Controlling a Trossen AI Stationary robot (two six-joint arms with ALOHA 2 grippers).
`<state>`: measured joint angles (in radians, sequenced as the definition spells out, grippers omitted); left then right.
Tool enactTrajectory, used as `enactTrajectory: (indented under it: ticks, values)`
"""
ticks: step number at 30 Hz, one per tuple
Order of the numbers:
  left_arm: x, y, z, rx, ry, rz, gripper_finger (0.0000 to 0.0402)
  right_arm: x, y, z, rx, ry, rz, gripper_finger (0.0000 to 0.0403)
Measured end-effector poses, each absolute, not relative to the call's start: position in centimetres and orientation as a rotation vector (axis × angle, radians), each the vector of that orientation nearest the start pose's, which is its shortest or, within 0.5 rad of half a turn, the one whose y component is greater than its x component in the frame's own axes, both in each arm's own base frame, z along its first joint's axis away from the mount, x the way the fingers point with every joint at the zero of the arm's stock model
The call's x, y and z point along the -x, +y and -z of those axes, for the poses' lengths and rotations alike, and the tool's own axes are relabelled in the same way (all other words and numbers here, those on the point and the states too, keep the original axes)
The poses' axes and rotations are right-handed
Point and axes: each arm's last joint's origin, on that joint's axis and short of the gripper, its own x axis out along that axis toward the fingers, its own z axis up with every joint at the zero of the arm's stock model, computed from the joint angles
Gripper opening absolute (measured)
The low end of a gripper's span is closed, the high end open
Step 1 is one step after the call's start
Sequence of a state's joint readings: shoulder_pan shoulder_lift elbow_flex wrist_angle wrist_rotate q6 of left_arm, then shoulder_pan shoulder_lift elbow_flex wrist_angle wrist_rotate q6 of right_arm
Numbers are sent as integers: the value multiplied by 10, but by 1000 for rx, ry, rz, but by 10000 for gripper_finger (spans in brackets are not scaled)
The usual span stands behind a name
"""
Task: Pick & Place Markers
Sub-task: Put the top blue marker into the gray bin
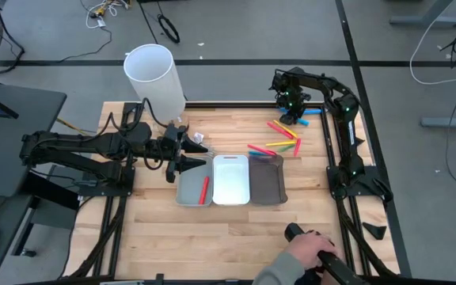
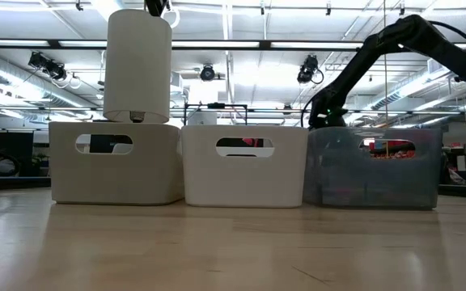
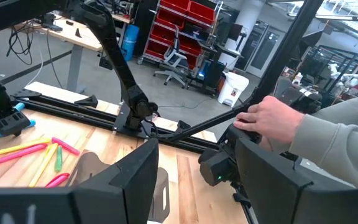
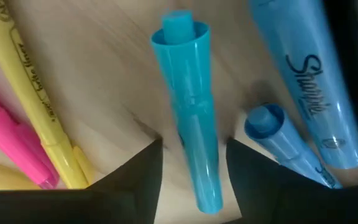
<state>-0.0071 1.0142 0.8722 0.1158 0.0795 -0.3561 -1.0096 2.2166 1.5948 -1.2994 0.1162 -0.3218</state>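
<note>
Several markers lie loose on the wooden table at the far right: pink, yellow, green and red ones and blue ones. My right gripper points down over the blue ones. It is open, its fingers standing either side of a light-blue marker with a narrow gap on each side. That marker lies flat on the wood. A red marker lies in the light grey tray. My left gripper hangs open and level above the trays' left end, holding nothing.
A white tray and a dark grey tray stand beside the light grey one. A tall white cylinder stands at the far left. Two more blue markers, a yellow one and a pink one flank my right gripper. A person's hand is at the near edge.
</note>
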Motion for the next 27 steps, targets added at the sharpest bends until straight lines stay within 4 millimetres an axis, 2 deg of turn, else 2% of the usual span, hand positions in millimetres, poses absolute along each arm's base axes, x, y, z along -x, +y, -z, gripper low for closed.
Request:
enactTrajectory:
  ticks: [6, 16, 23, 27]
  values:
    - [-228, -4, -350, 357, 41, 81, 220, -200, -325, -128, -638, 1852, 438, 143]
    - [-228, -4, -350, 357, 41, 81, 220, -199, -325, -128, -643, 1853, 440, 54]
    - [-228, -4, -350, 357, 41, 81, 220, -198, -324, -130, -662, 1858, 444, 52]
    - [-228, -4, -350, 357, 42, 81, 220, -196, -321, -142, -668, 1847, 451, 52]
